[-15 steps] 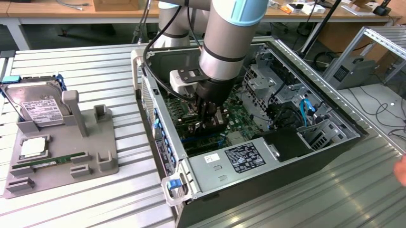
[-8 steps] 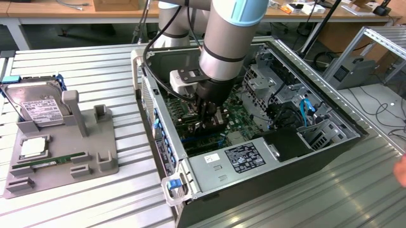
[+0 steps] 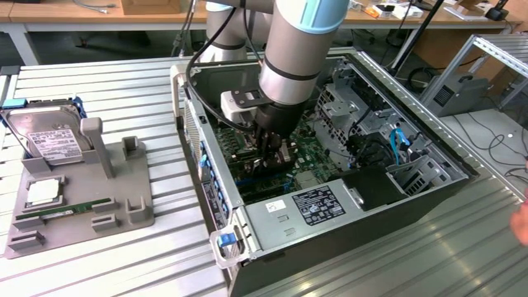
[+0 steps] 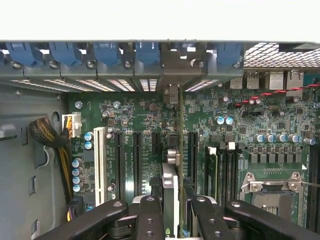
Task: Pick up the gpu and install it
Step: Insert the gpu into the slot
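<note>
Gripper [image 3: 275,162] clamped on the gpu [image 4: 171,172], card edge-on over the motherboard [image 4: 145,117], inside the open computer case [image 3: 375,207]

On the table [image 3: 123,266] the computer case [image 3: 198,148] lies at the exterior view's right of a tray [image 3: 123,213] carrying a hard drive [image 3: 49,139] and memory stick [image 3: 70,209], and inside the case the graphics card [image 4: 170,185] stands on edge in the gripper [image 3: 275,162], over the motherboard [image 4: 145,120].

Silver-grey arm [image 3: 290,55] with light-blue joint cap [image 3: 318,21], black cable [image 3: 191,67], black screw-studded claw [image 4: 173,207].
</note>
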Robot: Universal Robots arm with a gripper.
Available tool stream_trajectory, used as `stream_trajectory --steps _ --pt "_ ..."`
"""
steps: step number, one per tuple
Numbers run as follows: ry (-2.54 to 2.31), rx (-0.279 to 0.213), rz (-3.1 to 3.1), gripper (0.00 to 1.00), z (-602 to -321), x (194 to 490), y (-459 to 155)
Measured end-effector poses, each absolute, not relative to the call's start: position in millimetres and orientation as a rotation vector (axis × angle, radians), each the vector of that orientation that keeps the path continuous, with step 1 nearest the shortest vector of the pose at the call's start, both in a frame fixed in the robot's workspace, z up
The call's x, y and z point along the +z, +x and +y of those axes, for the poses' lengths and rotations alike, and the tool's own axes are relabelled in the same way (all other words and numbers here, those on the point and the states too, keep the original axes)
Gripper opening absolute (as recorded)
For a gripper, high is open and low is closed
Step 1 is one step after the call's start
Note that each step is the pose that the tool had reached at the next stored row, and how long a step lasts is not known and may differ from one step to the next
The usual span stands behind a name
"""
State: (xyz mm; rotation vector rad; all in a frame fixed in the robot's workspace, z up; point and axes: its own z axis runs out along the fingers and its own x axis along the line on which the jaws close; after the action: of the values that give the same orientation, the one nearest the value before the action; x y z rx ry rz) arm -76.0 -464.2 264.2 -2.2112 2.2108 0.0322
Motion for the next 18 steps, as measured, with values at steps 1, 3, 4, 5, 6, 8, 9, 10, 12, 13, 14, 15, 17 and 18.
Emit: stream_trajectory --steps 1,3,4,5,6,8,9,10,12,13,14,15,17,18 --pt "-2.211 0.032 2.211 0.27 -464.2 264.0 -76.0" --pt "-2.211 0.032 2.211 0.27 -464.2 263.8 -76.0" --pt "-2.211 0.032 2.211 0.27 -464.2 263.7 -76.0" --pt "-2.211 0.032 2.211 0.27 -464.2 263.8 -76.1" --pt "-2.21 0.032 2.21 0.27 -464.1 264.1 -76.1" --pt "-2.211 0.032 2.21 0.27 -464.1 265.5 -76.3" --pt "-2.211 0.032 2.21 0.27 -464.1 266.1 -76.4" --pt "-2.21 0.032 2.21 0.27 -464.1 266.3 -76.4" --pt "-2.211 0.032 2.21 0.27 -464.1 266.8 -76.4" --pt "-2.211 0.032 2.21 0.27 -464.1 266.9 -76.4" --pt "-2.211 0.032 2.21 0.27 -464.1 266.9 -76.4" --pt "-2.21 0.033 2.21 0.27 -464.1 266.9 -76.5" --pt "-2.208 0.039 2.207 0.27 -464.1 267.0 -76.7" --pt "-2.207 0.04 2.207 0.27 -464.0 266.9 -76.7"
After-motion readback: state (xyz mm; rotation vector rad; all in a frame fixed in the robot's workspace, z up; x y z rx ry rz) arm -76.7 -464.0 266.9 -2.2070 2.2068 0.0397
